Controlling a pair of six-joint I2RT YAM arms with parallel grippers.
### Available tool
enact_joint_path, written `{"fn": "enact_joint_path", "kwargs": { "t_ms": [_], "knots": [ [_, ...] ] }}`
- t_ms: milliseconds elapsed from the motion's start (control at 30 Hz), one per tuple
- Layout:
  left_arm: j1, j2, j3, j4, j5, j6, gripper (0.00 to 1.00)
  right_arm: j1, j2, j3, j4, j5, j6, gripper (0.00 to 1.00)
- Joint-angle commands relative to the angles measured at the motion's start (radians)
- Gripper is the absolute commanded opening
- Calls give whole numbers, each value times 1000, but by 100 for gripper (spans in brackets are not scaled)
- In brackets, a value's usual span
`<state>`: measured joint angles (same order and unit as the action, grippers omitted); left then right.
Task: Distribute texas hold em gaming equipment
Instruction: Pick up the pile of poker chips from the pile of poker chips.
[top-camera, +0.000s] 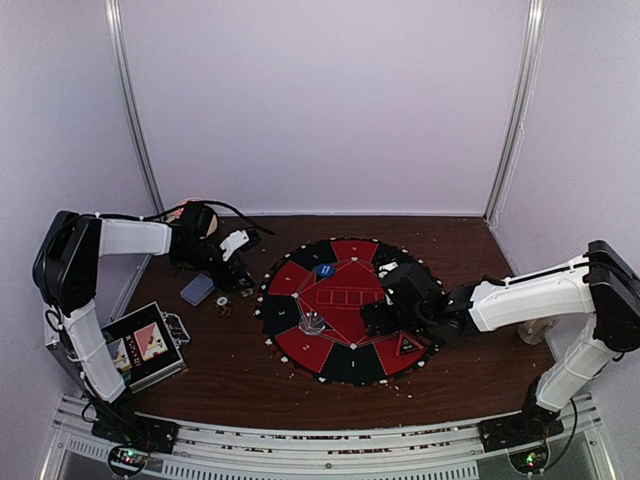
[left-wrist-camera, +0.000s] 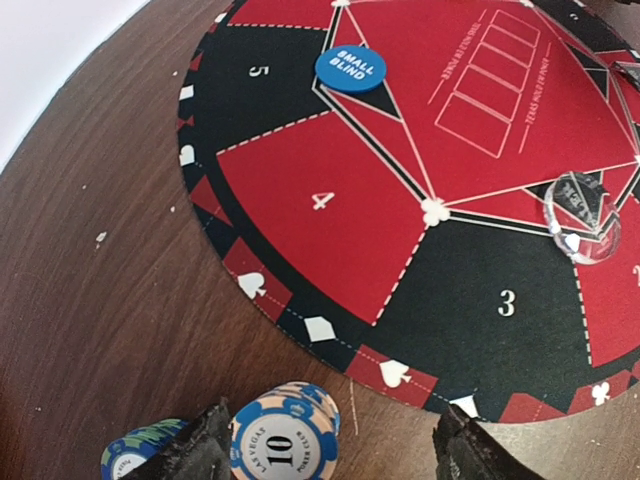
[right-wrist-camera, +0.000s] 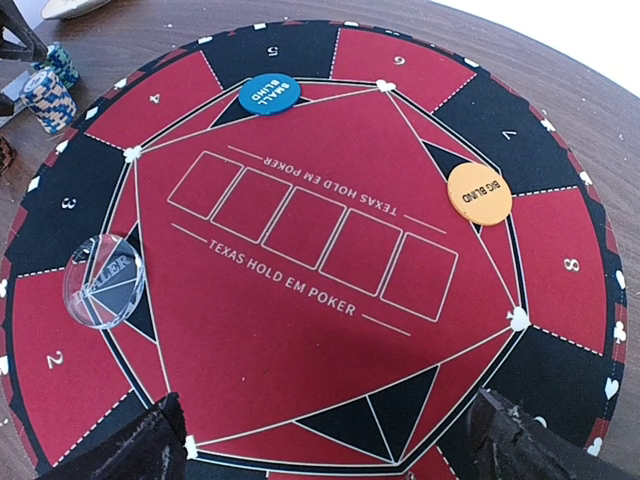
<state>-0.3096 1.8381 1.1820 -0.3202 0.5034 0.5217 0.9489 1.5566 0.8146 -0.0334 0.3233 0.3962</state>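
From the top view, my left tool (top-camera: 235, 272) is low over the worktop (top-camera: 240, 385), left of the round poker mat (top-camera: 300, 345) and just beside the deck of playing cards (top-camera: 197, 289). The metal case (top-camera: 145, 345) lies nearer the arm bases. My right tool (top-camera: 385, 312) hangs over the right half of the mat. From up here I cannot judge either opening.

In the left wrist view, a chip stack (left-wrist-camera: 283, 435) with a "10" chip on top stands on the worktop just off the mat's edge, between my fingers (left-wrist-camera: 205, 445). The tool is part open. The stack sits close against the finger at picture left, with a clear gap to the other, so nothing is gripped yet. A greenish stack (left-wrist-camera: 140, 452) stands outside that same finger. On the mat are the small blind button (left-wrist-camera: 350, 67) by seat 5 and the clear dealer puck (left-wrist-camera: 582, 215) near seat 3.

In the right wrist view, the right tool is spread wide and empty above the mat, touching nothing I can see. The big blind button (right-wrist-camera: 479, 194) lies between seats 7 and 8.

I judge the buttons placed, the cards not yet dealt, and chip pickup in hand. Next I should centre the stack, pinch it, lift clear of the greenish stack, then carry it to a numbered seat.
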Motion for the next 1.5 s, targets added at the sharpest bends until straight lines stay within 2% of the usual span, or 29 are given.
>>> {"fn": "enact_joint_path", "kwargs": {
  "t_ms": [0,933,1467],
  "knots": [
    [0,22,-7,28,-51,-27,72,9,14,31,-8,30,-5,100],
    [13,48,4,46,-107,-47,70,19,44,48,-16,36,-11,100],
    [12,59,18,46,-114,-49,57,24,49,52,-17,36,-11,100]
  ]
}}
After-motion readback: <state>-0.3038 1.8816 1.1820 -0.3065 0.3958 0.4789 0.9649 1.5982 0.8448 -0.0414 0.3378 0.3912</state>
